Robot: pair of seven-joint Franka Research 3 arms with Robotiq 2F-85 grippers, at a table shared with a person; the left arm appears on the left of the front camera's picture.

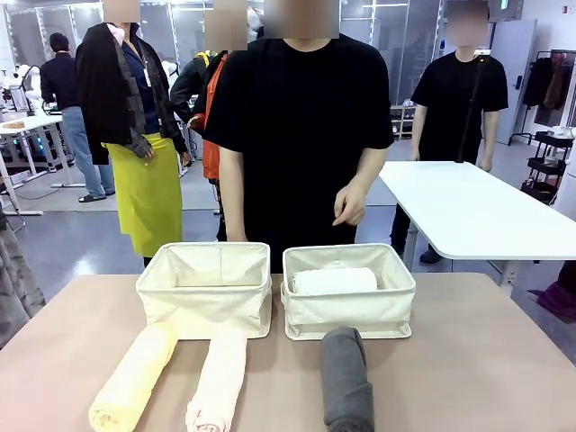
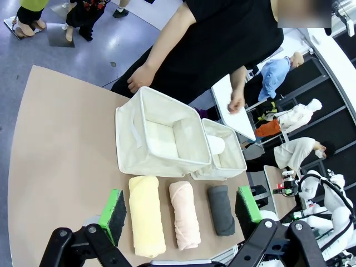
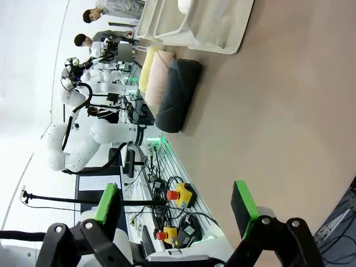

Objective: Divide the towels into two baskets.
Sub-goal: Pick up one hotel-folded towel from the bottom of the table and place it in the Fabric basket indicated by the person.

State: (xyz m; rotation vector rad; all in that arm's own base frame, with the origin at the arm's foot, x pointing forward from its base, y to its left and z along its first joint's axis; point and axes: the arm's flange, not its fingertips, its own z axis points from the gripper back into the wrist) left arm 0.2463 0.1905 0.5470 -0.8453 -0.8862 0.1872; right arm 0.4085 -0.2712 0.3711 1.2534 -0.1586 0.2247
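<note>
Two cream baskets stand side by side at the table's far middle. The left basket (image 1: 205,310) (image 2: 133,139) holds nothing that I can see. The right basket (image 1: 349,315) (image 2: 231,161) (image 3: 217,30) has a white towel (image 1: 333,281) (image 2: 216,144) in it. In front of them lie a yellow towel (image 1: 135,378) (image 2: 146,214) (image 3: 146,69), a pink towel (image 1: 219,382) (image 2: 185,214) (image 3: 158,75) and a grey towel (image 1: 346,378) (image 2: 221,208) (image 3: 177,94). My left gripper (image 2: 181,207) hangs open above the rolls, holding nothing. My right gripper (image 3: 174,203) is open too, off to the side.
A person in black stands behind the baskets, one hand (image 1: 349,205) hanging just above the right one. A white table (image 1: 468,207) is at the back right. Red stop buttons (image 3: 181,196) sit at the near table edge.
</note>
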